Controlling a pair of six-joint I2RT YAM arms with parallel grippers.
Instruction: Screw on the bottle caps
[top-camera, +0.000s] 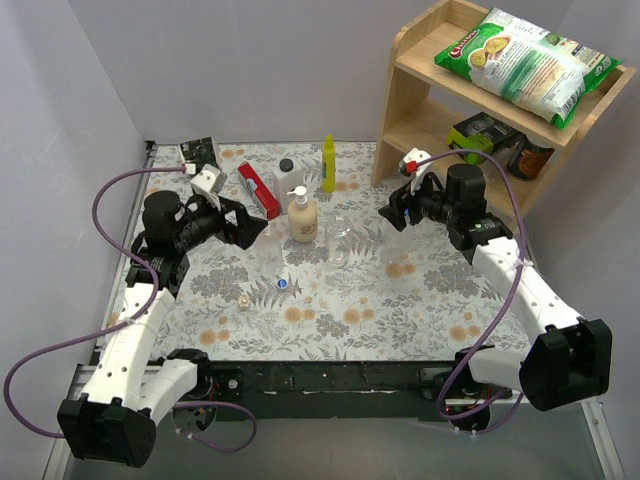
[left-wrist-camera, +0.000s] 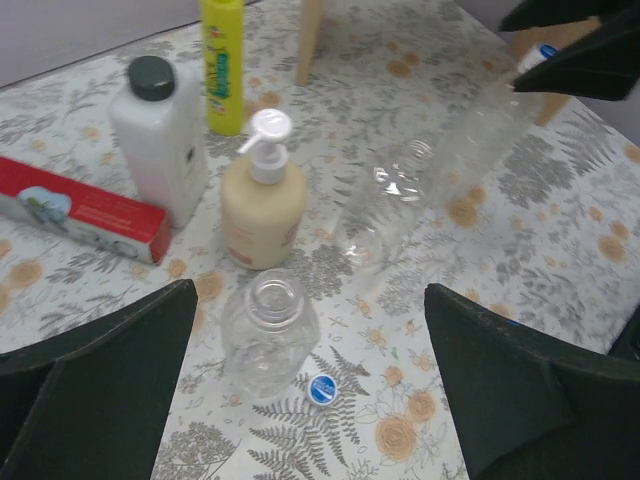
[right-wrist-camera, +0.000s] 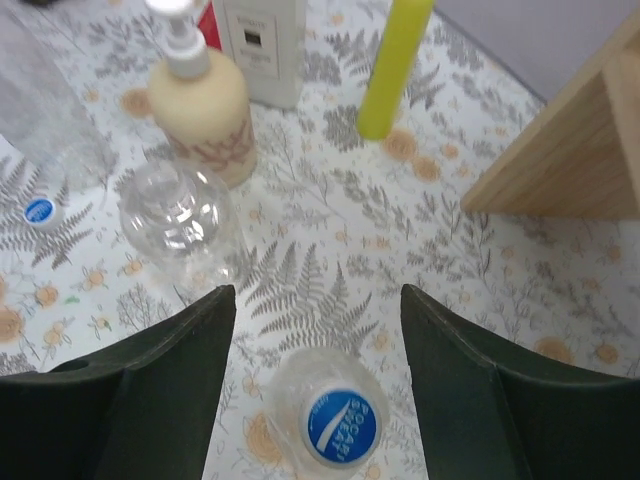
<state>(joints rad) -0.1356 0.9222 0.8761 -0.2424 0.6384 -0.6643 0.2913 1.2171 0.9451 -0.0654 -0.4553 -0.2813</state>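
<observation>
Bench (top-camera: 420, 300): flat top under a sheet printed with ferns and flowers.
Near bottle (left-wrist-camera: 268, 335): clear thin plastic with a rounded body. It stands upright, its long axis vertical and its open threaded neck pointing up, just in front of the pump bottle (left-wrist-camera: 262, 215).
Middle bottle (left-wrist-camera: 385, 205): same clear plastic, upright, no cap.
Far bottle (left-wrist-camera: 480, 130): upright and topped by a fitted blue cap (right-wrist-camera: 342, 428) with white print. It stands below the gap of the right pincer.
Loose blue cap (left-wrist-camera: 322, 389): small round disc lying flat on the bench, just beside the near bottle.
Pale cap (top-camera: 243, 300): tiny, on the bench apart from the bottles.
Left pincer (left-wrist-camera: 308, 295): dark fingers spread wide, holding nothing.
Right pincer (right-wrist-camera: 318, 295): fingers apart, touching nothing.
</observation>
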